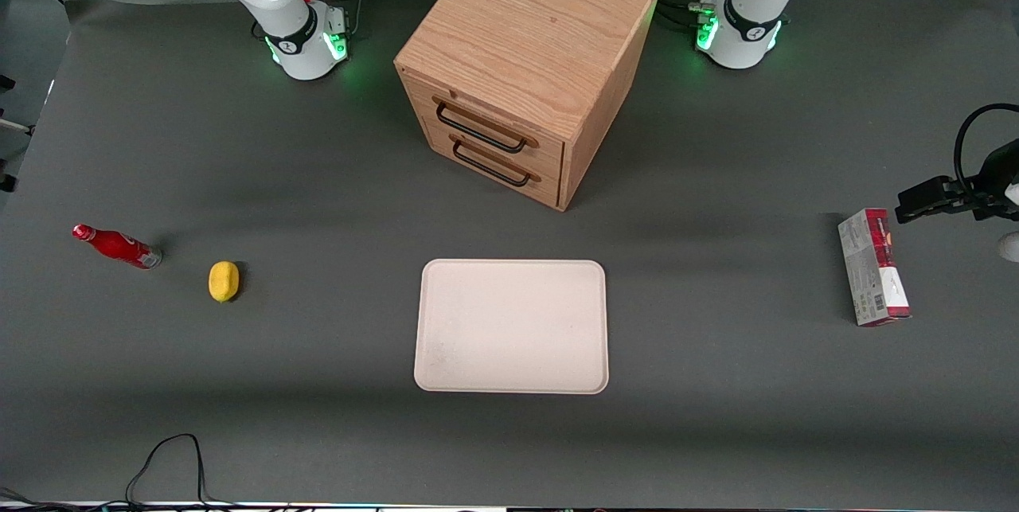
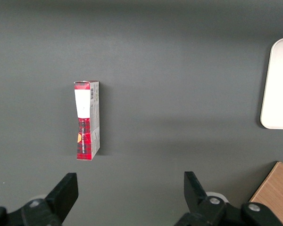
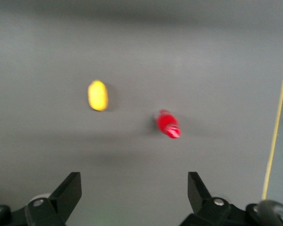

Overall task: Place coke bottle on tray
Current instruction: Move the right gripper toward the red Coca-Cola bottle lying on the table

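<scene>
The right arm's gripper (image 3: 134, 200) hangs high above the dark grey table (image 1: 318, 384), its two black fingers (image 3: 68, 193) spread wide apart with nothing between them; in the front view the gripper itself is out of frame. Seen from the wrist camera, the coke bottle (image 3: 167, 124) lies on its side on the mat well below the gripper, roughly under the gap between the fingers and closer to one finger than the other, its red cap facing the camera. A yellow lemon (image 3: 97, 95) lies on the table near the bottle, apart from it and likewise well below the gripper. In the front view the coke bottle (image 1: 116, 245) lies toward the working arm's end of the table, with the lemon (image 1: 224, 281) beside it and slightly nearer the front camera. The tray (image 1: 512, 326), cream-white and bare, rests flat at the middle of the table, well apart from the bottle and from the gripper. A wooden drawer cabinet (image 1: 525, 66) with two black handles stands farther from the front camera than the tray. A red-and-grey carton (image 1: 873, 267) lies toward the parked arm's end of the table.
</scene>
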`<action>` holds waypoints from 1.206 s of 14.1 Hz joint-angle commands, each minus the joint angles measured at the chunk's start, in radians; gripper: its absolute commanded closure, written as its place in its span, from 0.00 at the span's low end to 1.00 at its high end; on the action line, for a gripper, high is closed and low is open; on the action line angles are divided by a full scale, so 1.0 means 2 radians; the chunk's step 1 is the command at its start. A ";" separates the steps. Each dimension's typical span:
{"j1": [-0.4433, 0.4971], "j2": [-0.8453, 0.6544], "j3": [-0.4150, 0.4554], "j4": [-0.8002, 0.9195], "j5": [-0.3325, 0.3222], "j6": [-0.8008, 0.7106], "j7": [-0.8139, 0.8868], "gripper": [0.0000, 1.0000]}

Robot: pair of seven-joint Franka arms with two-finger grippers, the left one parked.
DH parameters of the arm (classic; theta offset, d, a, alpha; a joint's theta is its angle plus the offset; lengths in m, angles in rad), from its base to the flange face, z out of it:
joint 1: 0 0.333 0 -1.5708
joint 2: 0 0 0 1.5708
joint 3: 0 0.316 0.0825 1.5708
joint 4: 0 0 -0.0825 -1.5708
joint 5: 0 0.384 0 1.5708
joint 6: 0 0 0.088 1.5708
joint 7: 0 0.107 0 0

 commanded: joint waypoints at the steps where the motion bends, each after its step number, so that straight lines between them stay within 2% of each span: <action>1: 0.006 0.024 -0.053 0.021 0.033 0.010 -0.068 0.00; 4: 0.000 0.022 -0.082 0.008 0.037 0.010 -0.102 0.00; 7: 0.000 0.016 -0.087 -0.021 0.037 0.017 -0.103 0.00; 9: 0.003 0.005 -0.088 -0.073 0.038 0.061 -0.098 0.00; 11: 0.007 -0.002 -0.088 -0.127 0.054 0.105 -0.097 0.00; 15: 0.016 0.002 -0.087 -0.192 0.056 0.197 -0.097 0.00; 17: 0.017 0.007 -0.087 -0.208 0.067 0.220 -0.100 0.00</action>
